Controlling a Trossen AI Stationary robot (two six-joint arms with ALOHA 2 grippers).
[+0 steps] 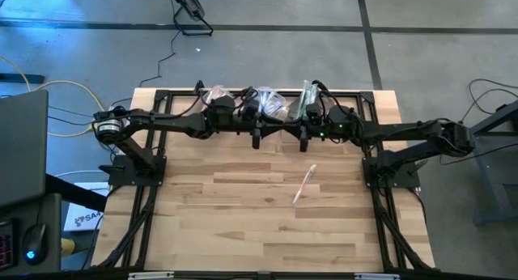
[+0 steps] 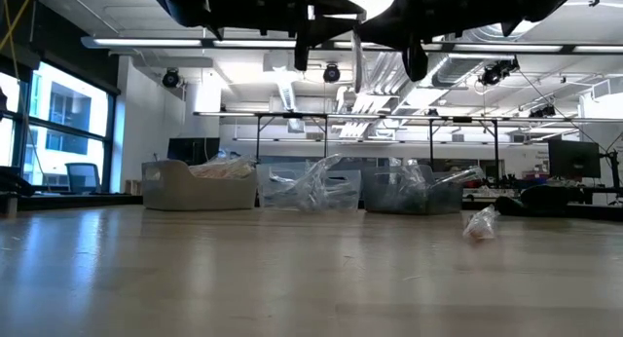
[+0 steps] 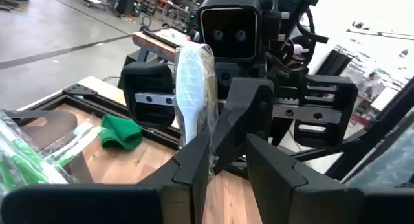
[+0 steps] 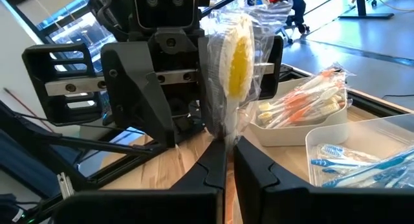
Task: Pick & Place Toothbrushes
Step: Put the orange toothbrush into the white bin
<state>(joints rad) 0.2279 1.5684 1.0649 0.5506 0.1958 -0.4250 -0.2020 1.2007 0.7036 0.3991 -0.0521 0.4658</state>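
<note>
My two grippers face each other high above the far middle of the table. My right gripper (image 4: 228, 164) (image 1: 290, 128) is shut on a wrapped toothbrush (image 4: 236, 62), whose head shows white in the left wrist view (image 3: 193, 88). My left gripper (image 3: 228, 169) (image 1: 271, 128) is open; the brush's lower part stands at the inner side of one finger (image 3: 194, 175), and I cannot tell whether they touch. A second wrapped toothbrush (image 1: 303, 184) (image 2: 480, 223) lies flat on the table right of the middle. My right gripper pinches the wrapped toothbrush's neck between its two fingers. The fingers lie level, coming from the table's right side, across the brush. The brush stands about upright, head up, lifted clear of the table, and a tail of clear wrapper (image 2: 357, 69) hangs below.
Three bins stand along the far edge (image 2: 200, 186) (image 2: 311, 188) (image 2: 419, 191). One holds orange-handled brushes (image 4: 304, 107), another blue ones (image 4: 362, 160); green ones (image 3: 39, 153) show too. A small green object (image 3: 119, 130) lies near the frame. The table's near half (image 1: 259, 231) is bare wood.
</note>
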